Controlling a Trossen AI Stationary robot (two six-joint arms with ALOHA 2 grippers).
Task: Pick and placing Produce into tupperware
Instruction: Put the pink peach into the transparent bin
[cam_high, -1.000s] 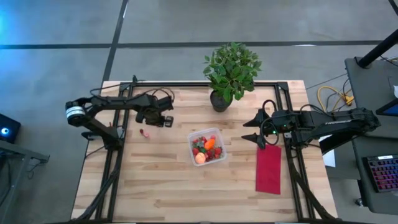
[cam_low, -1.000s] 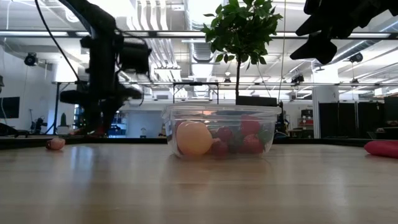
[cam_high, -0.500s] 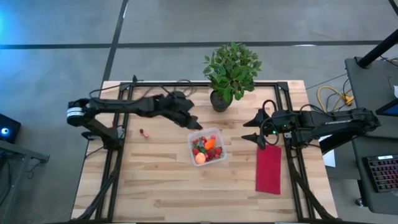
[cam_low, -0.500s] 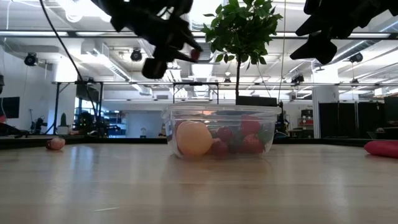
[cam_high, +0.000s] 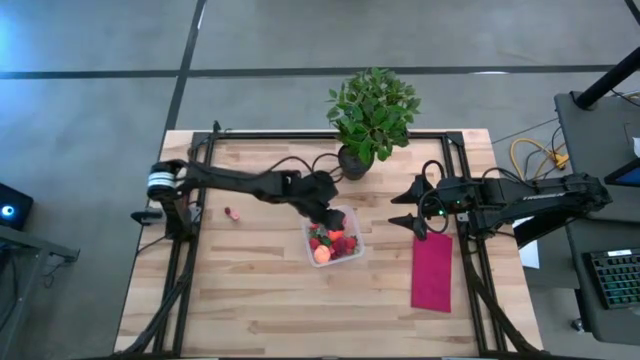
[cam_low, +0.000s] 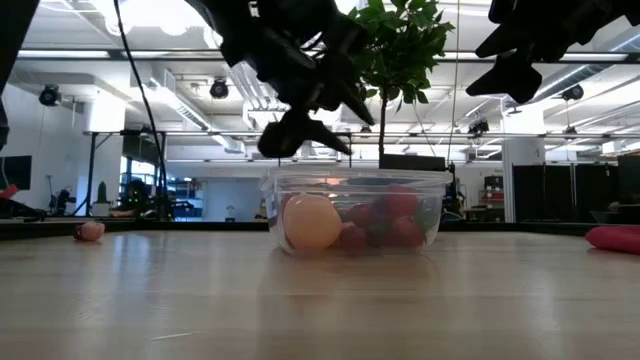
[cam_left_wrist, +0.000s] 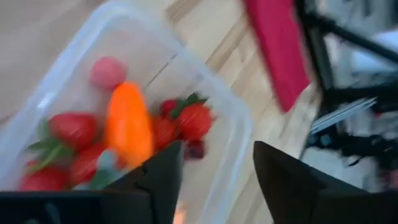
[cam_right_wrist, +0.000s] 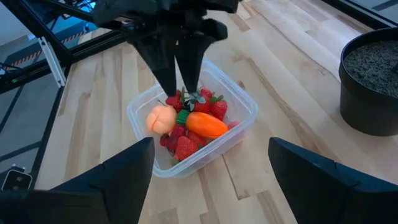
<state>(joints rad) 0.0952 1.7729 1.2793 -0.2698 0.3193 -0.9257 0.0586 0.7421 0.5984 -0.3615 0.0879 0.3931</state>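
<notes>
The tupperware (cam_high: 333, 236) sits at the middle of the table (cam_high: 250, 300), just in front of the potted plant (cam_high: 372, 115), and already holds most of the produce: strawberries (cam_right_wrist: 186, 148), the carrot (cam_right_wrist: 206, 124) and the peach-coloured fruit (cam_right_wrist: 161, 118). The left gripper (cam_high: 325, 212) hangs right over the tupperware, its fingers parted and empty. One small strawberry (cam_high: 235, 214) lies on the table well to the tupperware's left, so one pick seems left; the right gripper (cam_high: 408, 212) waits to the tupperware's right, fingers wide.

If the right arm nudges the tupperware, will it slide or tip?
Probably slide: the tupperware is shallow and sits flat on the wooden table. Its thin clear walls may flex. The peach-orange fruit and carrot inside add little weight.
</notes>
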